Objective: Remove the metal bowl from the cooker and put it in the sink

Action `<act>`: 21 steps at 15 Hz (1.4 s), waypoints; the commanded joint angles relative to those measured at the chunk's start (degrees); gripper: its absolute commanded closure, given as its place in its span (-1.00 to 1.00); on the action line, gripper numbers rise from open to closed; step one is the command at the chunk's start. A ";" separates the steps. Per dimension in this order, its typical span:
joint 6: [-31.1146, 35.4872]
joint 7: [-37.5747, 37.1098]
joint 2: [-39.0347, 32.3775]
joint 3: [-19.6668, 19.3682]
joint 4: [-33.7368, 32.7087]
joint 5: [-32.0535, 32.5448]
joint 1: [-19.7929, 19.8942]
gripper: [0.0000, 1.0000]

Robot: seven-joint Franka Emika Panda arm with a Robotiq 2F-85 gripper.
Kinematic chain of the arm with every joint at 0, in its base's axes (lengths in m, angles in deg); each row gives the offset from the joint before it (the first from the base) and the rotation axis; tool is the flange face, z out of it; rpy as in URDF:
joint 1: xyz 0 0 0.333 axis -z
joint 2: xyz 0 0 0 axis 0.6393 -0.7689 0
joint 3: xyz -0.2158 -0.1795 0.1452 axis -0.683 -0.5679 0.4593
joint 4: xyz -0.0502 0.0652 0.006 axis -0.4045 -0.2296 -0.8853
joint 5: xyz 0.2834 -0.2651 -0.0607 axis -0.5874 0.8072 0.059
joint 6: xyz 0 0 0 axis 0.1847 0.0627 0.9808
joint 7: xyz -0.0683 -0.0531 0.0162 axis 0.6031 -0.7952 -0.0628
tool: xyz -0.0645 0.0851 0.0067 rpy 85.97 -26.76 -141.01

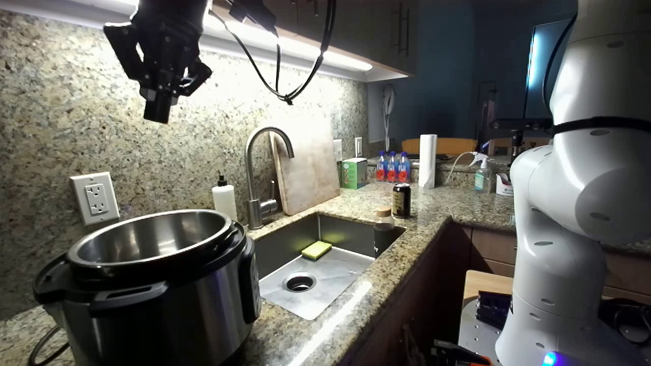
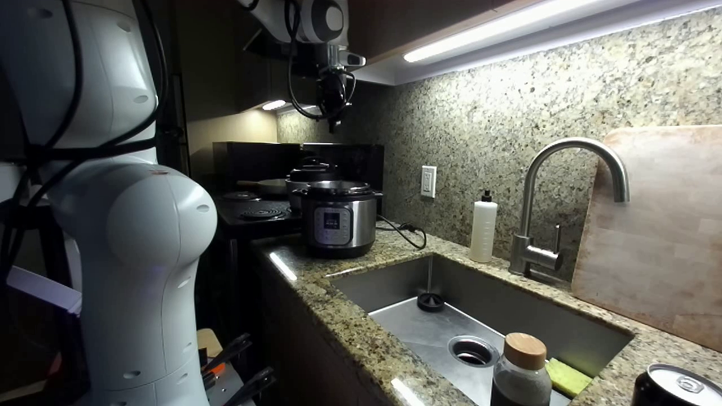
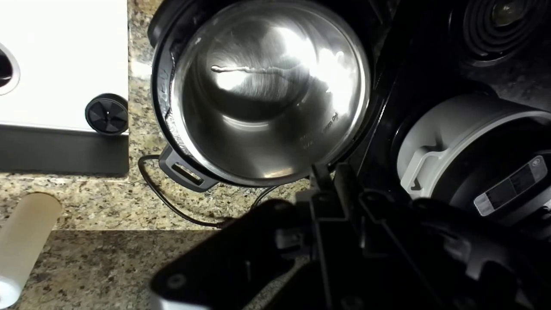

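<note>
The metal bowl (image 1: 152,234) sits upright inside the black and steel cooker (image 1: 193,310), its shiny rim above the housing. In the wrist view the bowl (image 3: 258,99) is seen from above with a little liquid on its bottom. The cooker (image 2: 338,225) stands on the counter beside the sink (image 2: 406,324). The sink (image 1: 335,277) shows in both exterior views. My gripper (image 1: 158,109) hangs high above the cooker, apart from it; it also shows in an exterior view (image 2: 333,124). In the wrist view its fingertips (image 3: 331,172) are almost together, empty, over the bowl's rim edge.
A gooseneck faucet (image 1: 252,178), soap bottle (image 1: 224,198) and cutting board (image 1: 305,168) line the wall. A sponge (image 1: 316,250) and a wooden-capped bottle (image 2: 522,366) are in the sink. A black can (image 1: 401,201) stands behind. A white pot (image 3: 424,159) is on the stove.
</note>
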 commanded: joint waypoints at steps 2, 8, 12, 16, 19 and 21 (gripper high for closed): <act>-1.06 0.53 0.87 -0.89 1.52 -3.06 0.57 0.33; 1.39 0.01 3.31 -3.64 7.16 -6.14 2.08 -0.33; 1.64 0.66 4.03 -5.38 10.58 -6.47 3.35 -0.86; 1.37 2.38 3.04 -6.75 13.34 -8.93 4.02 -1.00; 1.56 4.93 2.11 -7.78 15.76 -13.21 3.94 -1.00; 1.74 7.46 1.64 -8.38 17.36 -16.47 3.89 -1.00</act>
